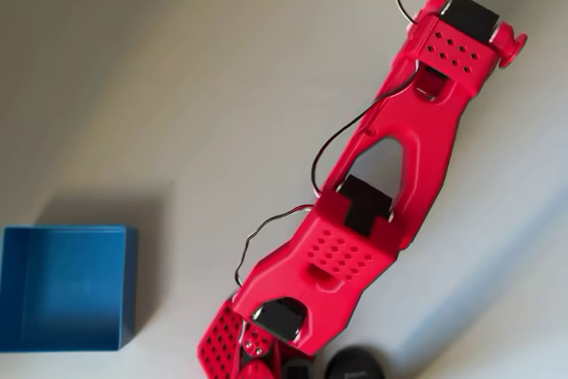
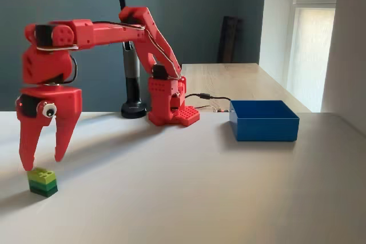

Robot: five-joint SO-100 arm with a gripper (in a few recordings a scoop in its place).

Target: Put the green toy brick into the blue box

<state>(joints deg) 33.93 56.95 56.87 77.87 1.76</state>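
overhead view straight down, fixed view low, table-level — both show arm (image 1: 373, 219)

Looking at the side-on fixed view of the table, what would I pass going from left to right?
Green toy brick with the open red gripper hanging just above it → black lamp stand → the arm's red base → blue box.

in the fixed view the brick (image 2: 43, 181) lies far left, under the hand (image 2: 44, 161); box (image 2: 263, 121) right.
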